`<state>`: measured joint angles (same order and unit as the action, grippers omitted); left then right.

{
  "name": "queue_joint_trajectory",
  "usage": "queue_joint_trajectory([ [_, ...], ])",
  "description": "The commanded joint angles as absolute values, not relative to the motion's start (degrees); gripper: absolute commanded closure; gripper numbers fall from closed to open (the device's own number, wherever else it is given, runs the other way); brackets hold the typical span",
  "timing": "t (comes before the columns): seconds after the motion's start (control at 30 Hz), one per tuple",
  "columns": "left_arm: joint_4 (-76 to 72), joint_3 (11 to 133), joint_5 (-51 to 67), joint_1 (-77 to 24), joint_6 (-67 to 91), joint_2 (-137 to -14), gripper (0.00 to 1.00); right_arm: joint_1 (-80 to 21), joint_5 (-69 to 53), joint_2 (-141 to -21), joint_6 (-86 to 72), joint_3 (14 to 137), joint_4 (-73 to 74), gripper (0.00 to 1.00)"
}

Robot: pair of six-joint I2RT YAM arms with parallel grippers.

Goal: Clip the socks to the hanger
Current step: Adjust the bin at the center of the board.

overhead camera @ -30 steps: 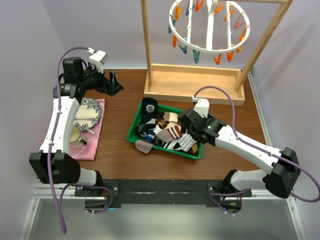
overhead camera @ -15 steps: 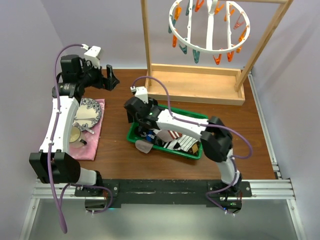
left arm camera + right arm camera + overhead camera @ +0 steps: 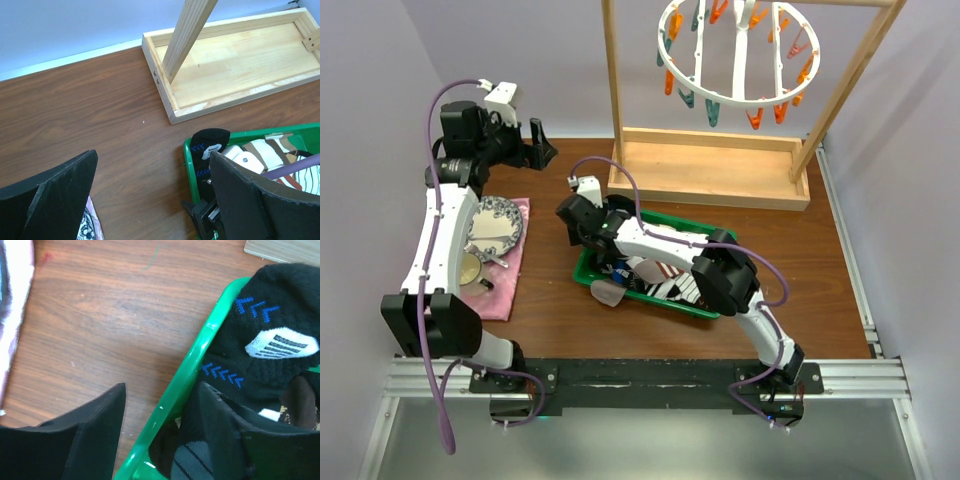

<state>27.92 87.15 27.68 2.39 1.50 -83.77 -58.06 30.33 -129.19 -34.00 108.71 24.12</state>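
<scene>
The right end effector (image 3: 160, 410) has swung to the left end of the tray (image 3: 201, 347), half-open astride its rim. No socks (image 3: 272, 367) gripped yet.

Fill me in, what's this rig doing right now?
Sock-hanging job, nothing clipped yet. The right gripper is at the left end of the green tray, jaws open astride its rim, next to the black sock with blue chevrons; it holds nothing. The left gripper hovers over the back-left of the table, jaws wide open and empty. The hanger on the wooden frame shows no socks.
</scene>
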Motion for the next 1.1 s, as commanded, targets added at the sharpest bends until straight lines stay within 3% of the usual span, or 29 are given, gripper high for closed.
queue_joint_trajectory([
  [0.0,26.5,90.2,28.7,2.8,2.5,-84.5,0.00,-58.3,30.2,-129.9,-32.7,109.2,23.6,0.49],
  [0.2,26.1,90.4,30.1,2.8,3.1,-85.3,0.00,-59.0,30.0,-125.0,-32.7,98.2,22.0,0.54],
  [0.3,25.8,90.1,30.4,2.8,3.0,-85.3,0.00,-60.2,28.9,-121.2,-33.0,92.4,21.2,0.63],
  [0.33,25.8,90.1,30.4,2.8,2.9,-85.4,0.00,-60.6,28.8,-120.0,-33.0,90.9,20.9,0.72],
  [0.4,25.8,89.9,30.2,2.8,2.9,-85.5,0.00,-61.9,26.9,-117.1,-33.2,87.6,21.3,0.80],
  [0.63,24.7,89.3,29.9,2.7,3.7,-85.3,0.00,-66.1,25.1,-111.3,-33.5,80.5,21.5,0.77],
  [0.77,23.2,89.6,31.9,2.7,5.9,-86.4,0.00,-66.3,24.4,-112.7,-35.1,82.3,21.8,0.85],
  [0.83,23.3,90.3,33.0,2.7,6.7,-86.8,0.00,-66.4,24.5,-115.0,-36.4,84.7,23.2,1.00],
  [1.07,23.3,89.6,33.4,2.6,5.5,-86.2,0.00,-66.7,24.8,-123.1,-43.0,97.7,32.4,1.00],
])
